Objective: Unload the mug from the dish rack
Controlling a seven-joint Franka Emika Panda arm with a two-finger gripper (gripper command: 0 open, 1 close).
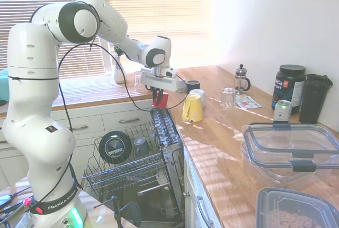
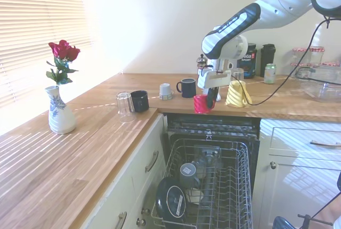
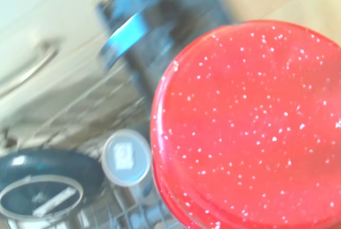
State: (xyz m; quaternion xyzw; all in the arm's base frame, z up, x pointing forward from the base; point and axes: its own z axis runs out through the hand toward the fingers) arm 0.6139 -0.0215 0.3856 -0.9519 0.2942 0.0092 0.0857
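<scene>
Holding mug (image 2: 202,103) upside down at counter (image 2: 160,88) edge | fingers (image 2: 210,97) pinching its handle | above rack (image 2: 226,186) | yellow mug (image 2: 237,93) just beside

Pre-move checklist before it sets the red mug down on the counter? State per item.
1. Grip: gripper shut on the mug - ok.
2. Mug is out of the dish rack, up at counter height - ok.
3. Mug is fully over the counter rather than over the open dishwasher: it hangs at the counter's front edge - cannot tell.
4. Gap to the yellow mug: apart in both exterior views, though close - ok.
5. Mug's underside touching the counter - cannot tell.
6. Dark mug and white cup sit further back, out of the way - ok.
</scene>
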